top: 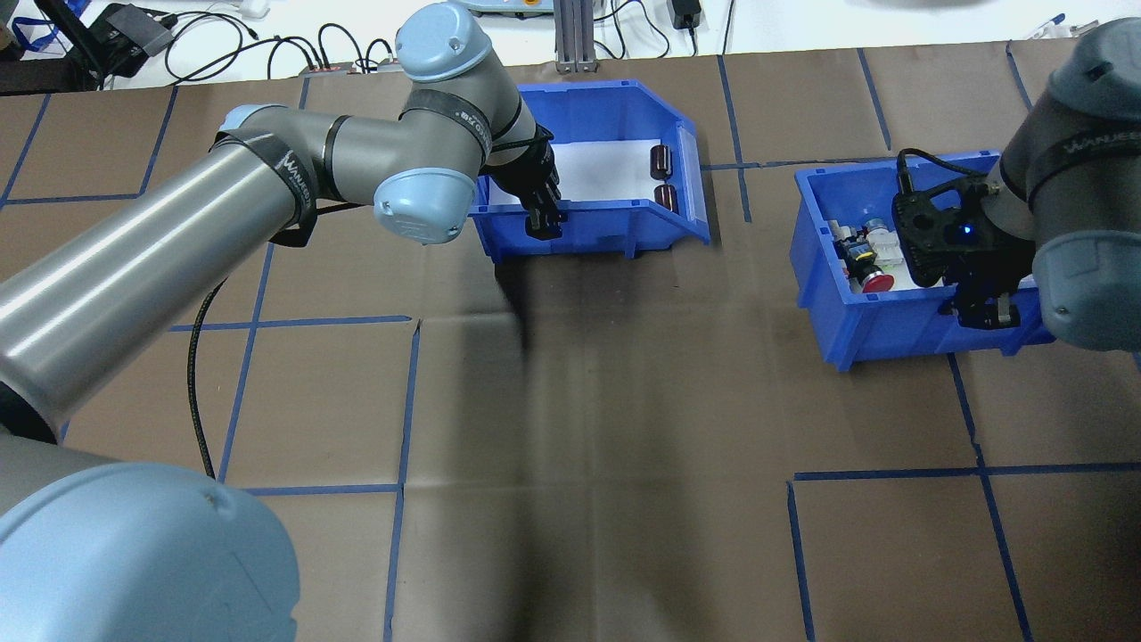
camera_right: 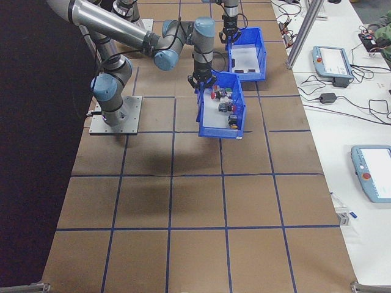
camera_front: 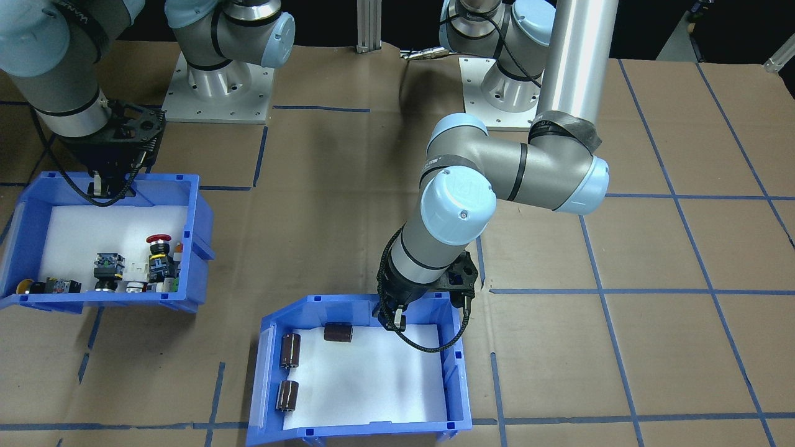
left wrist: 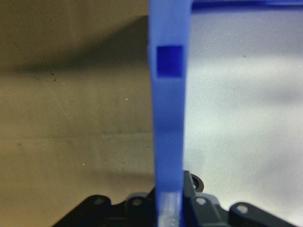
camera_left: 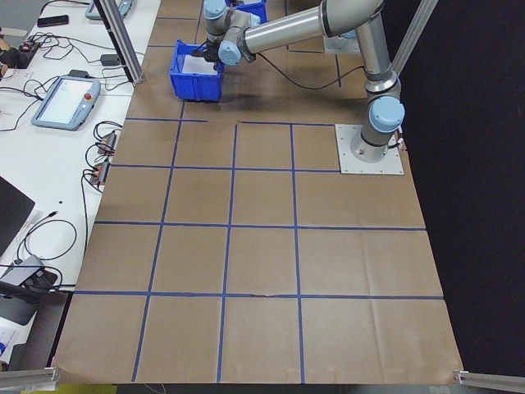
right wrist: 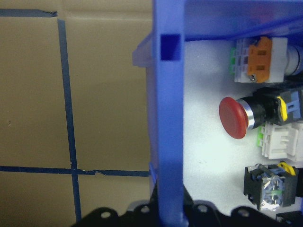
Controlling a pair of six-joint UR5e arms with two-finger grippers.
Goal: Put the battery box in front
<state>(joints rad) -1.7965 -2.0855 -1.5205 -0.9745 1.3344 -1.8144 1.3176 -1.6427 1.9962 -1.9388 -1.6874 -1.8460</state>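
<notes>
The battery box (camera_front: 348, 431) is a blue bin with a white foam floor. It holds three dark cylinders (camera_front: 338, 333) and sits near the table edge far from the robot's bases. My left gripper (camera_front: 394, 320) is shut on the box's robot-side wall (top: 615, 227), and that wall (left wrist: 168, 118) runs straight between its jaws in the left wrist view. A second blue bin (top: 882, 325) holds colourful push-button switches (right wrist: 234, 118). My right gripper (top: 980, 312) is shut on that bin's robot-side wall (right wrist: 168, 118).
Brown paper with a blue tape grid covers the table (top: 624, 446). Both arm bases (camera_front: 217, 93) stand at the robot's side. An aluminium post (top: 570, 36) and a white desk with cables (top: 267, 36) lie past the far edge. Teach pendants (camera_left: 66, 103) rest on that desk.
</notes>
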